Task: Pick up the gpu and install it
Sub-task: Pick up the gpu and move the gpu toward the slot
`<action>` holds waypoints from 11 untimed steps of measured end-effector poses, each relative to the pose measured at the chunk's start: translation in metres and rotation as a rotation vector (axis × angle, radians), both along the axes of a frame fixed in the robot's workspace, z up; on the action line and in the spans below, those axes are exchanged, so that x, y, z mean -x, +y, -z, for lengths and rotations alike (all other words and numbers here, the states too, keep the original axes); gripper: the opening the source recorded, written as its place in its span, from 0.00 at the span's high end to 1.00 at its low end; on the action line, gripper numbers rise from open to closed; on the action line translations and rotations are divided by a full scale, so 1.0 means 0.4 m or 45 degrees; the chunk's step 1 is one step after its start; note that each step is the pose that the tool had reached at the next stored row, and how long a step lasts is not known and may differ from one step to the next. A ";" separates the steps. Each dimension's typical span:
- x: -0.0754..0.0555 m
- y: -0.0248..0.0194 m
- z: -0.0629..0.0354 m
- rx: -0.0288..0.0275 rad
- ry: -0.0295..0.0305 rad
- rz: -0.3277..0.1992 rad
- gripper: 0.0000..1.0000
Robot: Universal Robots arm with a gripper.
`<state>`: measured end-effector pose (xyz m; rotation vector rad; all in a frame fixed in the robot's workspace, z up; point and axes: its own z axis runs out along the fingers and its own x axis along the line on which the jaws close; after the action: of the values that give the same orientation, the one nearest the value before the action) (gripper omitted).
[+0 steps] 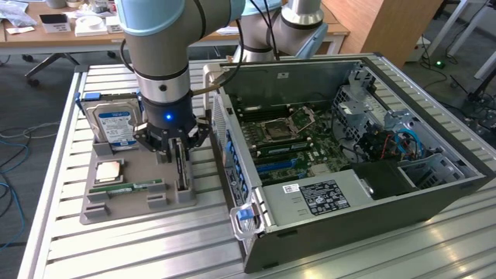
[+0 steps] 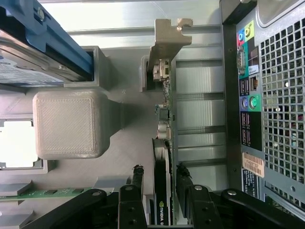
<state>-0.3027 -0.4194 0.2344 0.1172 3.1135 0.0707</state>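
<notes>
End effector [image 2: 159, 168] open, fingers straddling the gpu [image 2: 162, 153] without clamping; card stands on edge directly below, long axis along the finger gap.

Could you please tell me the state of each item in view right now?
gpu: standing on edge in the holder.
gripper: astride the gpu.
hard drive: upright in the holder.
memory stick: standing on edge in the holder.
computer case: on its side, panel off.
</notes>
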 end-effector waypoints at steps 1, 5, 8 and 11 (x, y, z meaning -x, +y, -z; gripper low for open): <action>0.000 0.000 0.001 0.0001 0.0002 0.000 0.58; 0.000 0.000 0.002 0.0004 0.0006 0.000 0.58; 0.000 0.000 0.003 0.0000 0.0001 0.000 0.58; -0.003 0.000 0.003 0.0002 0.0001 0.000 0.58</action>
<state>-0.3017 -0.4194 0.2334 0.1173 3.1135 0.0704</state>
